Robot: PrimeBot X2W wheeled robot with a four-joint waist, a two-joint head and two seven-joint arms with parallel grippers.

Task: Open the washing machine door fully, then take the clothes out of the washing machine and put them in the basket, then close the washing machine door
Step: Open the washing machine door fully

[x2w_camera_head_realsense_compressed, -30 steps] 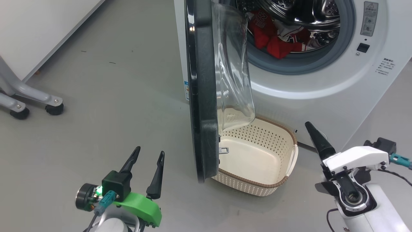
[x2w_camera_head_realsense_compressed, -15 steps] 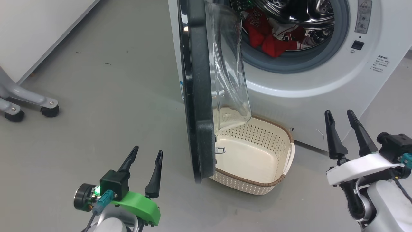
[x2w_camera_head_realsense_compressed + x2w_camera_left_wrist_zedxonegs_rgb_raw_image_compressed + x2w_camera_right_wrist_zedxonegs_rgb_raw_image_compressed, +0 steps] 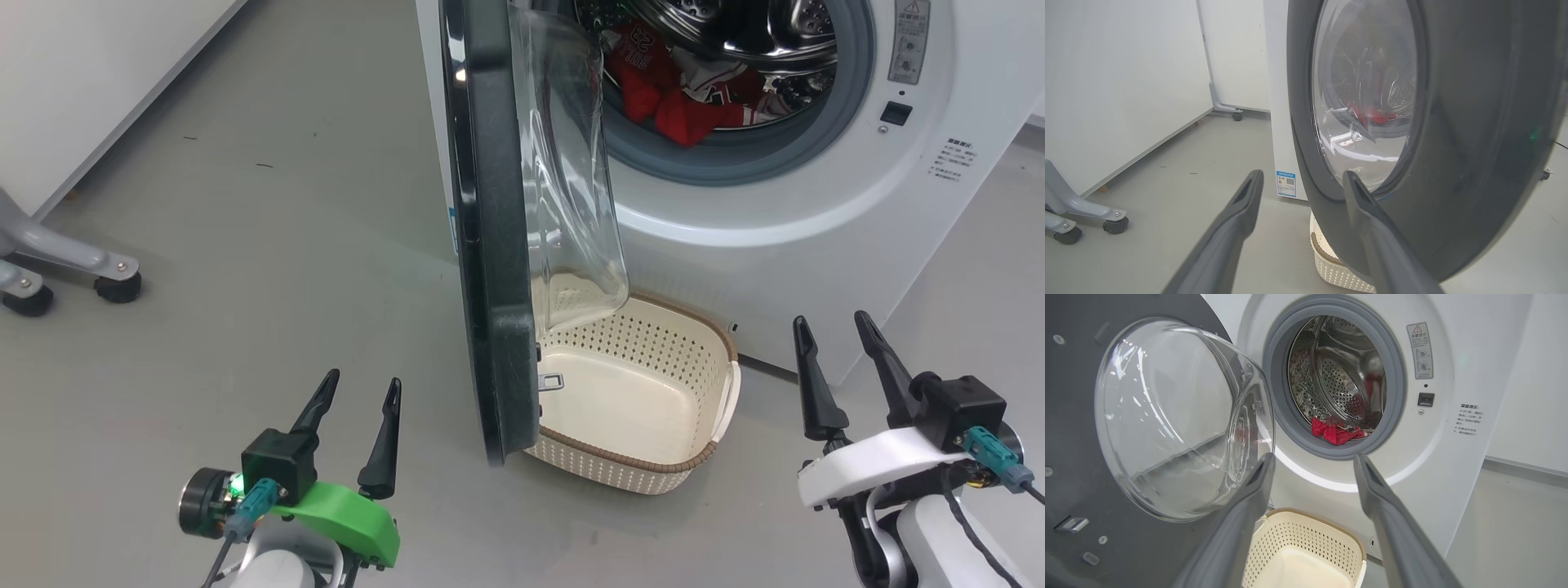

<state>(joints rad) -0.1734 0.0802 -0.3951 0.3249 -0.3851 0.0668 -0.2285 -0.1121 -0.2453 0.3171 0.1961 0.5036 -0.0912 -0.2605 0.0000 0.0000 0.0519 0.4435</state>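
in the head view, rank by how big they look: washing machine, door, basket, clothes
1. washing machine
2. washing machine door, edge-on and nearer, so unsure
3. basket
4. clothes

Warning triangle on grey label [image 3: 1420, 350] on washing machine [image 3: 1447, 375], QR code on blue sticker [image 3: 1286, 184], small side print [image 3: 1468, 419] illegible.

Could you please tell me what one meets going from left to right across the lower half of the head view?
In order: grey caster legs → left pincer → washing machine door → basket → right pincer.
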